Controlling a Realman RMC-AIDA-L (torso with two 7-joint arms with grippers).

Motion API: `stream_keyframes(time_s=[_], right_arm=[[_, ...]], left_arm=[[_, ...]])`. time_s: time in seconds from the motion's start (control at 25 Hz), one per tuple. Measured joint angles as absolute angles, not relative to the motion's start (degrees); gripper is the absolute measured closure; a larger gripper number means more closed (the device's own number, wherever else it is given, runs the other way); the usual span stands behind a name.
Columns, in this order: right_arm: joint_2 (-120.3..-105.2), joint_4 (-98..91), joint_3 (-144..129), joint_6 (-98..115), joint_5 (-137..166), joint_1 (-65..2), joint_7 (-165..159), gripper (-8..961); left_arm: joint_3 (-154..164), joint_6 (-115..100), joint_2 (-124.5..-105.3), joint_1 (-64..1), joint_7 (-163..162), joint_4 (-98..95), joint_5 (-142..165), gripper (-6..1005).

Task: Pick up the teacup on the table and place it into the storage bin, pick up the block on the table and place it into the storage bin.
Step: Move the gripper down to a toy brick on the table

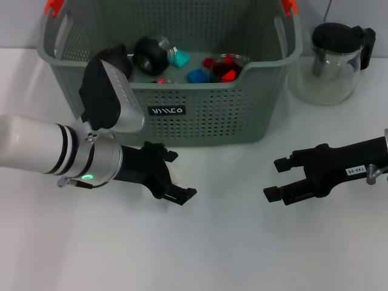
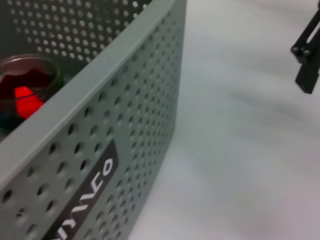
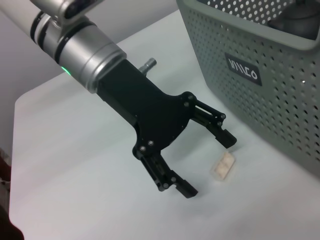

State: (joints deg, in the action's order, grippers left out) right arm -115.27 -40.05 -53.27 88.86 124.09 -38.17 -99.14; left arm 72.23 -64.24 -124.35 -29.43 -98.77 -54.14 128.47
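The storage bin (image 1: 200,112) stands at the back of the table. Inside it, a glass teacup (image 1: 229,65) holds red pieces, and the left wrist view shows the teacup (image 2: 25,90) behind the bin's wall (image 2: 125,125). A small pale block (image 3: 223,165) lies on the table in front of the bin. My left gripper (image 1: 180,176) is open, with the block between its spread fingers (image 3: 220,131) and untouched. My right gripper (image 1: 274,179) is open and holds nothing, raised over the table to the right.
A glass teapot (image 1: 333,60) with a black lid stands to the right of the bin. The bin also holds black objects (image 1: 151,54) and teal, blue and red blocks (image 1: 197,76). The right gripper's fingers (image 2: 306,75) show far off in the left wrist view.
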Motion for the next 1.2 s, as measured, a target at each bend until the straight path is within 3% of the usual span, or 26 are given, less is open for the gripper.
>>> stream_keyframes(time_s=[0.56, 1.2], right_arm=[[-115.31, -40.0, -53.3, 88.9, 124.1, -38.1, -99.1, 26], [-115.26, -40.0, -53.3, 88.9, 124.1, -38.4, -99.1, 26]], left_arm=[[73.0, -59.0, -124.29, -29.5, -98.7, -51.8, 128.6, 60], [74.5, -56.8, -124.39, -29.8, -99.0, -50.3, 129.2, 361]])
